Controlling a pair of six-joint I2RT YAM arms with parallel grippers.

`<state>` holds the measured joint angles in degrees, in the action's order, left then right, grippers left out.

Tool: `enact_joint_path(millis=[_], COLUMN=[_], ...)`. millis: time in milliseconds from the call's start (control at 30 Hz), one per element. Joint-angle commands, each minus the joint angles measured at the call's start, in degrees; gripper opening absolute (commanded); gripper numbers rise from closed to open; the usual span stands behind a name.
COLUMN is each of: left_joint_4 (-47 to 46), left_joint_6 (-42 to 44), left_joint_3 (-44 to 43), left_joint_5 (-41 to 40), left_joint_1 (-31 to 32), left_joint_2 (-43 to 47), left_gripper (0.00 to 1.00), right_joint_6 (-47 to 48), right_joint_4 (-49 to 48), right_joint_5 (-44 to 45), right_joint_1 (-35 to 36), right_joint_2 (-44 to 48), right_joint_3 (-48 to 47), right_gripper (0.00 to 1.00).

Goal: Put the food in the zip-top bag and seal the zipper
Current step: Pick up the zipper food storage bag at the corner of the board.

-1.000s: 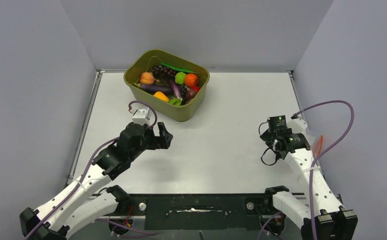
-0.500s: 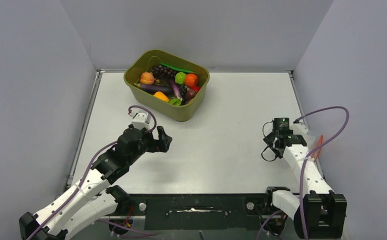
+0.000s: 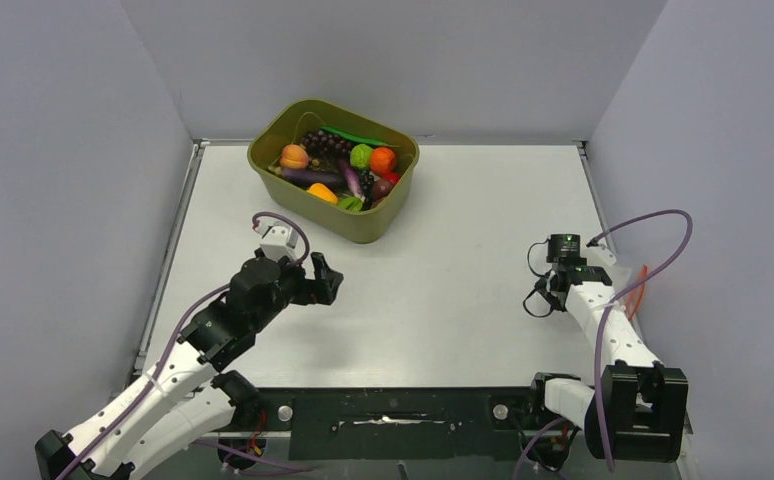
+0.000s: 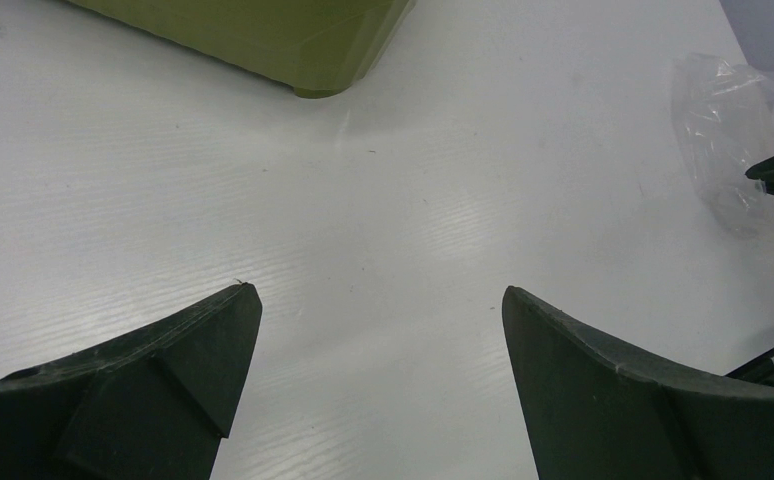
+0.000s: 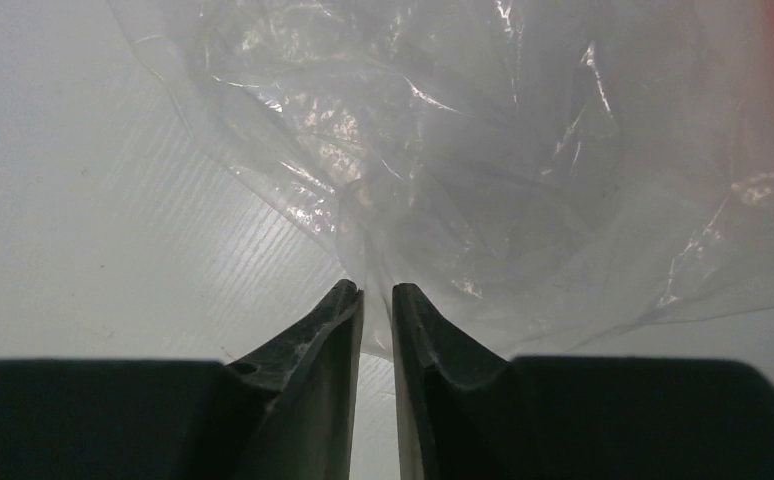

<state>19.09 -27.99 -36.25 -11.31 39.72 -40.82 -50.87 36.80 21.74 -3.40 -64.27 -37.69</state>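
- left gripper (image 4: 378,295): spread wide, nothing between the fingers, hovering over bare table (image 3: 443,300) just short of the olive tub (image 3: 363,228). Drawn back slightly toward its base since a second ago, pose otherwise the same.
- right gripper (image 5: 375,290): closed down to a thin slit, tips at the near edge of the zip-top bag (image 5: 443,150), where the crumpled film gathers into folds. Film apparently pinched there. Arm lowered toward the table compared with a second ago, wrist slightly nearer the base, forearm steeper.
- bag crumpled at the table's right edge, largely hidden behind the arm from above. Only some clear film and the zipper (image 3: 640,288) showing there, a red-orange sliver beside the arm.
- all the food (image 3: 341,170) in the tub at far left-centre, well apart from the bag. Unmoved across the frames, tub likewise.
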Motion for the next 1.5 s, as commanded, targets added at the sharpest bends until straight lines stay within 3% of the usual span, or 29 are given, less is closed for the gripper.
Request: enact_joint_path(millis=[0, 133, 600, 733, 967, 1233, 1467], left_joint_4=[-2.68, -3.07, -5.08, -8.01, -11.62, -25.7, -32.3], left_joint_6=[0.65, 0.62, 1.34, 2.97, 3.64, 15.29, 24.18], left_joint_3=[-0.45, -0.14, 1.19, 2.7, 3.79, 9.22, 9.84], left_joint_5=[0.26, 0.09, 1.13, 6.06, 9.93, 28.37, 29.71], left_joint_1=[0.4, 0.35, 0.35, 0.4, 0.35, 0.38, 0.41], left_joint_2=[1.9, 2.62, 2.86, 3.38, 5.62, 11.21, 9.26], left_gripper=[0.92, 0.92, 0.91, 0.89, 0.87, 0.77, 0.79], right_joint_6=[1.18, 1.85, 10.49, 10.88, 13.09, 9.78, 7.55], right_joint_4=[-2.47, -2.62, -3.57, -2.48, -4.96, -6.26, -7.56], right_joint_5=[1.1, 0.57, -8.79, -11.38, -24.06, -36.74, -40.74], right_joint_1=[-0.46, -0.44, 1.3, 5.41, 12.87, 18.02, 26.27], right_joint_2=[1.42, 1.64, 5.95, 8.02, 11.42, 11.83, 12.17], right_joint_3=[-0.6, -0.63, -1.8, -3.4, -5.2, -8.88, -13.11], right_gripper=[0.14, 0.0, 0.0, 0.0, 0.0, 0.0, 0.0])
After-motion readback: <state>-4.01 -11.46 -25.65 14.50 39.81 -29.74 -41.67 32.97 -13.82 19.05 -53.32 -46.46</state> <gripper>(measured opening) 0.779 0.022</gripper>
